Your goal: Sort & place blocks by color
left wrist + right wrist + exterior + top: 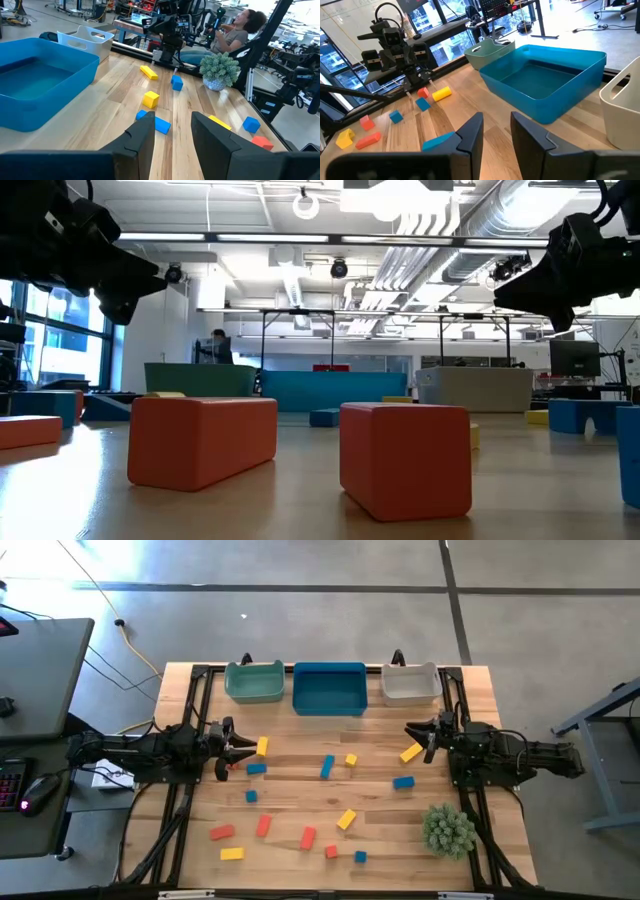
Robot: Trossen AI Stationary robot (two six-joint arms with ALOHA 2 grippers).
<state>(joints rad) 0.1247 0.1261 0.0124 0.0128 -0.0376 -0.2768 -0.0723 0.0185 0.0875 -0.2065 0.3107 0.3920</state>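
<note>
Several small red, yellow and blue blocks lie flat and scattered on the wooden table (300, 790), among them a yellow one (262, 746), a blue one (327, 767) and a red one (263, 826). My left gripper (243, 747) hovers level at the table's left side, beside the yellow block and clear of it. At the right side my right gripper (412, 732) hovers level just beyond a yellow block (411, 752). In the wrist views each gripper, left (173, 130) and right (496, 127), is shut to a narrow gap with nothing between the fingers.
Three bins stand in a row at the far edge: teal (254, 680), blue (329, 687), grey-white (410, 683). A spiky green plant (448, 830) stands near the front right corner. Two red blocks (203, 438) (405, 455) loom close in the low view.
</note>
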